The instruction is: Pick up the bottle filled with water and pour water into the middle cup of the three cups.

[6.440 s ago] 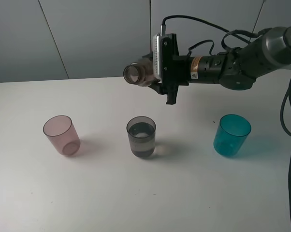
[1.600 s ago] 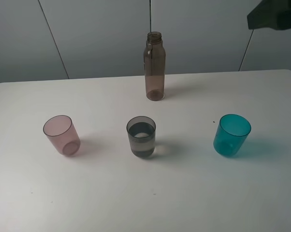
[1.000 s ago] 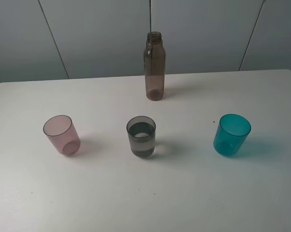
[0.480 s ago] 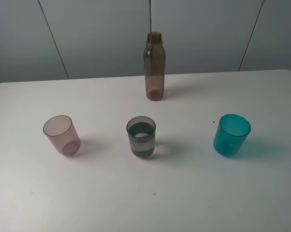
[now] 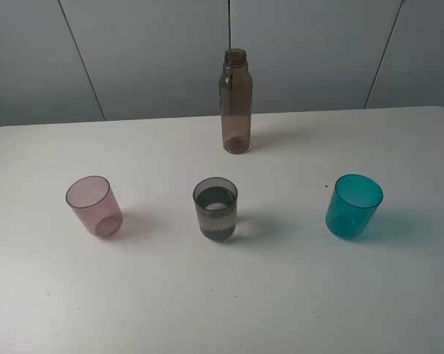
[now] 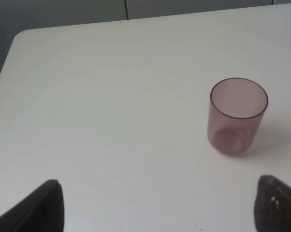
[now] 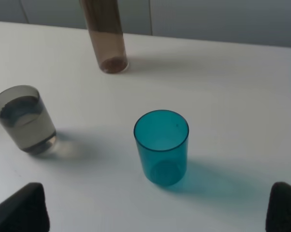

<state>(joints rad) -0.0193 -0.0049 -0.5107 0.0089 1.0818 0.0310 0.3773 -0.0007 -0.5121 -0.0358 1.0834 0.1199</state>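
I see the bottle [image 5: 237,101] parked upright near the table's far edge, the middle cup [image 5: 215,209] holding water, both grippers spread apart, empty.

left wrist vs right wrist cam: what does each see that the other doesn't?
Only the left wrist view shows the pink cup, upright and empty. Only the right wrist view shows the teal cup, the middle cup holding water, and the lower part of the bottle standing behind them. Both show the white table and, at the picture's edge, dark fingertips set wide apart.
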